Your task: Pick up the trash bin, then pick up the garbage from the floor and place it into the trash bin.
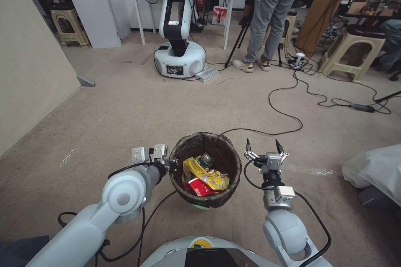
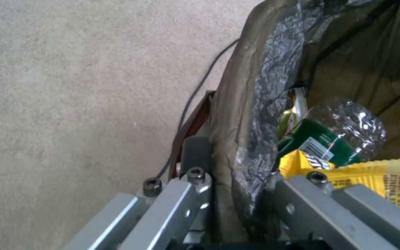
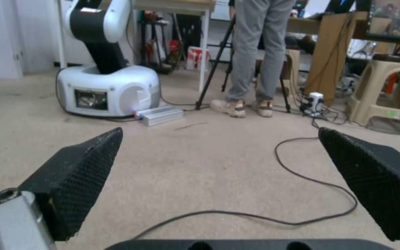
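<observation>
Left gripper clamps trash bin rim; right gripper spread, empty.

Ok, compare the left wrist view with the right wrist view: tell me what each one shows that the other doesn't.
Left wrist view alone: the left pincer clamped on the bag-lined rim of the trash bin, with a green-labelled bottle and a yellow snack bag inside.

Right wrist view alone: the right pincer open and empty above the floor, another white robot, a person's legs, a beige stool.

Both: beige carpet and a black cable.
</observation>
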Motion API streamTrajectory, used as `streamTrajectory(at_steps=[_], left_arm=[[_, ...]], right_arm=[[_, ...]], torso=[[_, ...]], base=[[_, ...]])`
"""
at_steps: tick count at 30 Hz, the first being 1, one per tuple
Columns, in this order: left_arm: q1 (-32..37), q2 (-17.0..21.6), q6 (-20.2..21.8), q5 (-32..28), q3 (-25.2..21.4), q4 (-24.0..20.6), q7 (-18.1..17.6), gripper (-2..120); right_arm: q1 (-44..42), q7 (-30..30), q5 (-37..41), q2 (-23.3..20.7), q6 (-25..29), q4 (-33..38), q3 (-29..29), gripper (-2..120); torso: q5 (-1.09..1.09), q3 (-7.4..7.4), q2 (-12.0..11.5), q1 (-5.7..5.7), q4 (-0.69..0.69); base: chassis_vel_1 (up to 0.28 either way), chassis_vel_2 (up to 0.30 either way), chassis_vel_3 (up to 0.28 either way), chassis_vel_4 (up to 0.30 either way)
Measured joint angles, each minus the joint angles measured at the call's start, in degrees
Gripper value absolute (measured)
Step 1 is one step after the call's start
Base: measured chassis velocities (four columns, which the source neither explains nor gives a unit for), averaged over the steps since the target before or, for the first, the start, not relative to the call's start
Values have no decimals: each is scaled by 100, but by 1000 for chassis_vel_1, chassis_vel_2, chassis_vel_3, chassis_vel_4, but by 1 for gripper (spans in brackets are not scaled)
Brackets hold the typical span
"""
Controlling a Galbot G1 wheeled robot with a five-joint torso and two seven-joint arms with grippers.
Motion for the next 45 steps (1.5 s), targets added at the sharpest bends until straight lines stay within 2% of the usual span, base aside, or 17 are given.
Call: streamTrajectory(at_steps=[4, 10, 12, 15, 19, 32, 45], left_arm=[[-249, 18, 22, -157, 134, 133, -71, 4], [-936, -103, 45, -429, 574, 760, -156, 4], [-981, -132, 46, -440, 608, 853, -155, 4], [-1126, -290, 54, -394, 752, 1279, -136, 4], [-1216, -416, 53, -256, 856, 1604, -99, 4], [-1353, -676, 37, 43, 1045, 2254, 38, 4], [-1433, -774, 58, 185, 1074, 2590, 50, 4]], right_arm=[[-35, 16, -22, 40, 2, 14, 19, 100], [-128, 94, -80, 145, 47, 47, 103, 100], [-126, 113, -88, 151, 47, 46, 108, 100], [-47, 280, -145, 231, 4, 29, 155, 100], [7, 370, -157, 264, -60, 17, 221, 100], [27, 389, -105, 238, -61, 8, 280, 100], [7, 368, -64, 249, -25, 33, 258, 100]], torso=[[1, 0, 0, 0, -1], [1, 0, 0, 0, 0], [0, 0, 0, 0, 0], [1, 0, 0, 0, 0], [1, 0, 0, 0, 0], [1, 0, 0, 0, 0], [4, -1, 0, 0, 2]], base=[[0, 0, 0, 0], [0, 0, 0, 0], [0, 0, 0, 0], [0, 0, 0, 0], [0, 0, 0, 0], [0, 0, 0, 0], [0, 0, 0, 0]])
